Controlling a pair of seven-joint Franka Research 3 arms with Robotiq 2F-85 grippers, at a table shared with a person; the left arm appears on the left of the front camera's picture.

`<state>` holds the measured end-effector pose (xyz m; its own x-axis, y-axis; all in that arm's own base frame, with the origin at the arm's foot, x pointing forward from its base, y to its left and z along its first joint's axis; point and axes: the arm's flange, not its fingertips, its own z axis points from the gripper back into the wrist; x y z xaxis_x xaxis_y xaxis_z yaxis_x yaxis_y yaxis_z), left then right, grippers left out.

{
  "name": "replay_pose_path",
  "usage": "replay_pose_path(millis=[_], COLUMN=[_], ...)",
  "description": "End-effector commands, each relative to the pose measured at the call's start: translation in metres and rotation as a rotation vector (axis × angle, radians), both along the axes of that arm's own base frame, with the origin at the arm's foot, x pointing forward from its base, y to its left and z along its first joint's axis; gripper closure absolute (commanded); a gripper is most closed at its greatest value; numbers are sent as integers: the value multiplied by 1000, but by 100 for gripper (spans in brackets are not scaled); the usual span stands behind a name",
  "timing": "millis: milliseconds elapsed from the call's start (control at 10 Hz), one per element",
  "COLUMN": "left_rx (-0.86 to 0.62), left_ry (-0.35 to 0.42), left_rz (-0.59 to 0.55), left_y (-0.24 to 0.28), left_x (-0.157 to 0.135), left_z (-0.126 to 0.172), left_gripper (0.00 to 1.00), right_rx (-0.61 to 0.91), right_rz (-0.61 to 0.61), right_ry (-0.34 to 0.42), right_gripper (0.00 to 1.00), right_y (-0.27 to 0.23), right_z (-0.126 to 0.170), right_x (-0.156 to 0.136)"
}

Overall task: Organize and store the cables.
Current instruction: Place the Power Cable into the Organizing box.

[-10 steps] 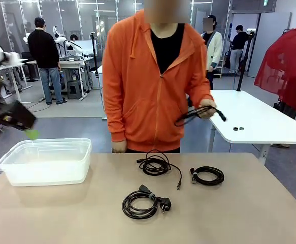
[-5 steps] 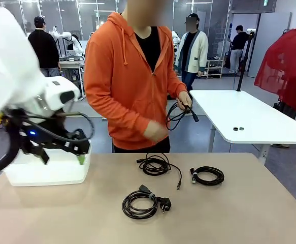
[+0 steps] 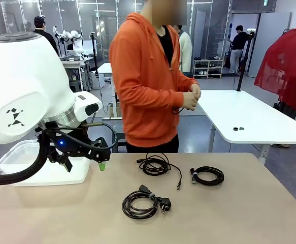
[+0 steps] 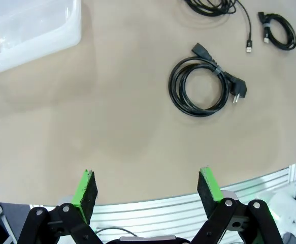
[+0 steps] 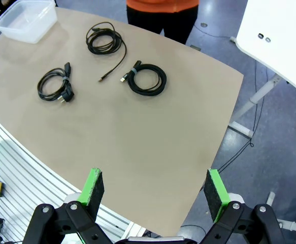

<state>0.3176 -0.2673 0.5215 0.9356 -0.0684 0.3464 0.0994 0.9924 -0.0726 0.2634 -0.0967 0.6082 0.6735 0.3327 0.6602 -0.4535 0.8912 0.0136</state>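
A beige table [image 3: 249, 213] fills the lower half of the front frame. A translucent plastic bin [image 3: 11, 155] sits on it at mid left. Behind it, at centre, stands a person in an orange hoodie [image 3: 148, 86]. At mid right, a white table [image 3: 259, 119] carries two small dark round items [image 3: 238, 128].

Three black coils, all lying flat, none touching. Nearest sits the power cable [image 3: 140, 204], neatly round, its plug poking out to the right. Beyond it the loose cable [image 3: 154, 164] sprawls, one tail trailing toward the near right. Off right, the small cable [image 3: 207, 176], tightly wound.
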Motion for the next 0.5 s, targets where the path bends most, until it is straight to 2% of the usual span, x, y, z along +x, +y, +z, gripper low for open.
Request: replay_pose_path(millis=[0,300,400], left_rx=[7,-1,-42], left_ry=[-9,0,14], left_rz=[8,-2,-11], left_y=[0,-1,-18], left_x=[-3,-1,9], left_z=[1,1,-6], left_gripper=[0,0,0], right_rx=[-3,-3,-3], right_rz=[-1,-1,-1], right_ry=[2,2,2], right_gripper=[0,0,0], right_y=[1,1,1], right_z=[1,1,1], right_x=[1,1,1])
